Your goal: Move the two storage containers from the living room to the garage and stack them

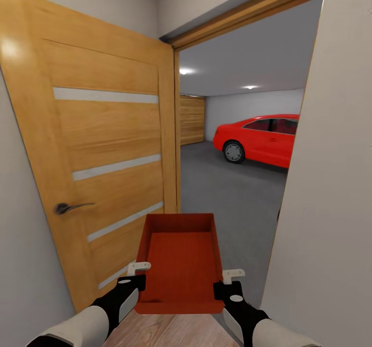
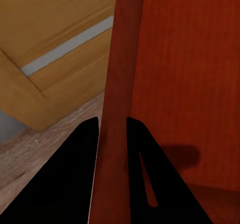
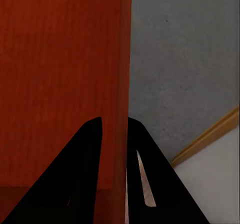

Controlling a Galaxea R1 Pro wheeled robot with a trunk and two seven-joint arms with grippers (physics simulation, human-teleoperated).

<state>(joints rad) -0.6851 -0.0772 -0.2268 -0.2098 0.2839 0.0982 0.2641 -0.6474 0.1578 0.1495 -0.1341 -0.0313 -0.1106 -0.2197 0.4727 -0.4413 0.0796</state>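
- Facing an open doorway, we have the light wooden door with four frosted strips and a dark lever handle swung open at our 10 o'clock.
- Our left gripper is clamped on the storage container's left wall; in the left wrist view its fingers sit either side of that thin wall.
- We carry the orange-red storage container level at 12 o'clock, low before us, over the threshold between wood planks and the grey garage floor.
- Our right gripper pinches the right wall likewise.
- A red car stands in the garage at 1 o'clock.
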